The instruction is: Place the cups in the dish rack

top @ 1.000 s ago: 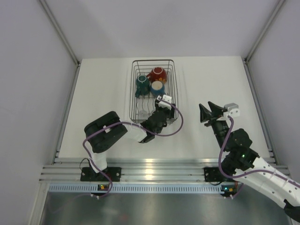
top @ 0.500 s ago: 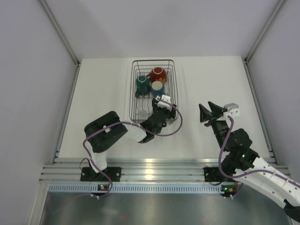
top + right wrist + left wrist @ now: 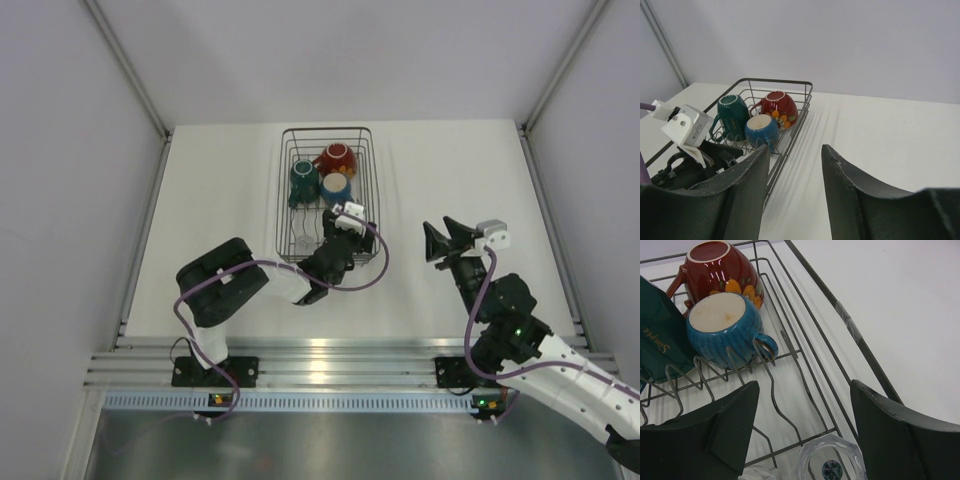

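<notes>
The dish rack [image 3: 325, 130] stands at the table's middle back. In its far half rest a teal mug [image 3: 303, 180], a red patterned cup [image 3: 337, 158] and a blue cup [image 3: 335, 188], all mouth down. My left gripper [image 3: 338, 228] hangs over the rack's near right part, open. In the left wrist view a tiny clear glass [image 3: 832, 462] sits on the wires below the left gripper [image 3: 804, 390], clear of both fingers. Another clear glass [image 3: 760, 473] shows partly at the bottom edge. My right gripper [image 3: 443, 233] is open over bare table, right of the rack, holding nothing.
The rack's upright prongs [image 3: 730, 362] stand just in front of the blue cup [image 3: 725, 330]. The rack's right rim [image 3: 860, 342] runs close beside my left gripper's right finger. Grey walls and metal rails enclose the white table [image 3: 220, 200].
Hardly anything differs in the top view. The left arm's elbow has shifted slightly left, and the right arm has hardly moved.
</notes>
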### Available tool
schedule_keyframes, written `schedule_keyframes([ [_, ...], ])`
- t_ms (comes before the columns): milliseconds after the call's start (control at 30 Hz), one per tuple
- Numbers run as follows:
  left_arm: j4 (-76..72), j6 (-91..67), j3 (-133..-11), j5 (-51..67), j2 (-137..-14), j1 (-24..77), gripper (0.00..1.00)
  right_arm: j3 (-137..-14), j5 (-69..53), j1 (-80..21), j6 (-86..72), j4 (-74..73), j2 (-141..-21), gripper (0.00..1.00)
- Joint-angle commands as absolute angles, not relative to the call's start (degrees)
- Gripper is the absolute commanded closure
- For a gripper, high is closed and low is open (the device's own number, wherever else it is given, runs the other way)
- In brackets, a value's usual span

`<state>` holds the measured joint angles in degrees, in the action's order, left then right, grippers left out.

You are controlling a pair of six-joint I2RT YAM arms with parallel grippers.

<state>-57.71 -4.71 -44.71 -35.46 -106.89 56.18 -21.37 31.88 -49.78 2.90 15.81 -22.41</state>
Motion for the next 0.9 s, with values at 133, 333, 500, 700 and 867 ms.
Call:
schedule_keyframes([
  [133, -57.5, -1.1, -45.4, -35.7, -96.7, 56.5, 0.2, -21.9, 32.2, -50.5, 2.6, 17.6, -23.9, 0.53],
  [333, -57.4, 2.7, -46.1, -35.9, -90.5, 56.6, 0.19, -23.0, 33.6, -50.4, 3.4, 18.8, -25.9, 0.5],
  [500, -53.9, 4.2, -46.1, -39.3, -81.3, 56.4, 0.19, -26.7, 40.2, -49.9, 3.3, 16.8, -32.1, 0.47],
  [700, -33.0, -8.3, -47.3, -33.4, -72.4, 45.3, 0.19, -33.6, 31.4, -41.4, -3.6, 11.3, -44.5, 0.47],
  [867, -26.8, -11.5, -41.8, -30.5, -63.5, 34.5, 0.18, -36.8, 17.4, -26.0, -9.5, 10.3, -52.0, 0.47],
])
